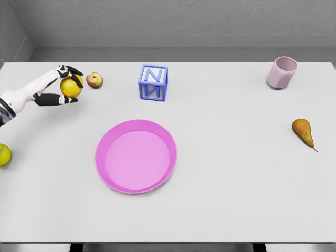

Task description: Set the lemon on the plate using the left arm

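A yellow lemon (71, 87) sits at the table's far left, and my left hand (67, 85) is curled around it, black fingertips over its top and thumb under its lower side. The white left arm comes in from the left edge. A round pink plate (107, 173) lies at the middle of the table, down and to the right of the lemon, with nothing on it. No right arm shows in the head view.
A small red-yellow apple (94, 80) lies just right of the lemon. A blue letter block (153, 82) stands behind the plate. A pink cup (282, 72) is far right, a brown pear (304, 132) at the right edge, a yellow-green ball (3, 155) at the left edge.
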Controlling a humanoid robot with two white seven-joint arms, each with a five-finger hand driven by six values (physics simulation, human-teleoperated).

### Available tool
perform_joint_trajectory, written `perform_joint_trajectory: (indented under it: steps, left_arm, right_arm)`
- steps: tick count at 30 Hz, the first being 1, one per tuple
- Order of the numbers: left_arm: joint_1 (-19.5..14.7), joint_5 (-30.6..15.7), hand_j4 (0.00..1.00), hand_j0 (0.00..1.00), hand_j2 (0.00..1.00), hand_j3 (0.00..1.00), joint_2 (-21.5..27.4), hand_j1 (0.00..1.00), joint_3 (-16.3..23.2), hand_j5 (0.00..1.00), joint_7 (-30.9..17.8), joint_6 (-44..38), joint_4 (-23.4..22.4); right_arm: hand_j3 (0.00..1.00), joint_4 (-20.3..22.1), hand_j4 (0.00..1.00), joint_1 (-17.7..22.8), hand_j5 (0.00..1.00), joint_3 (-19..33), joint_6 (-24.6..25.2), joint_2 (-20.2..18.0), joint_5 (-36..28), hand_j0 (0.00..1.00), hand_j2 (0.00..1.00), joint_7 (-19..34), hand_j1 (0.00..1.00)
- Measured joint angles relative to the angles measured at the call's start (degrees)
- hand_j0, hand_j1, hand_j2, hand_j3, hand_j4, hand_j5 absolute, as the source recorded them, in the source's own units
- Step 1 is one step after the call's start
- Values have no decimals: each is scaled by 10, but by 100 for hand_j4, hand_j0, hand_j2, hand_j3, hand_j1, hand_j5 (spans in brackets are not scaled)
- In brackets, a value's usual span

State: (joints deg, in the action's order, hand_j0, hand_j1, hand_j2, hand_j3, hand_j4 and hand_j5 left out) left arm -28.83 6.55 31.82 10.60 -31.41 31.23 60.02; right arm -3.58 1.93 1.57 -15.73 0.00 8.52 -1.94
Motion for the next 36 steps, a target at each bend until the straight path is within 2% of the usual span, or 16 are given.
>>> perform_joint_trajectory:
  steps: [16,30,36]
  left_arm:
    - [55,-5,42,42,42,42,1,42,-15,42,0,5,94]
    - [121,-19,42,42,42,42,10,42,-34,42,0,36,176]
    - [134,-26,42,42,42,42,13,42,-34,42,0,39,202]
  right_arm:
    - [100,0,100,0,100,0,0,0,0,100,100,0,100]
    - [100,0,100,0,100,0,0,0,-1,100,100,0,100]
    - [100,0,100,0,100,0,0,0,0,100,100,0,100]
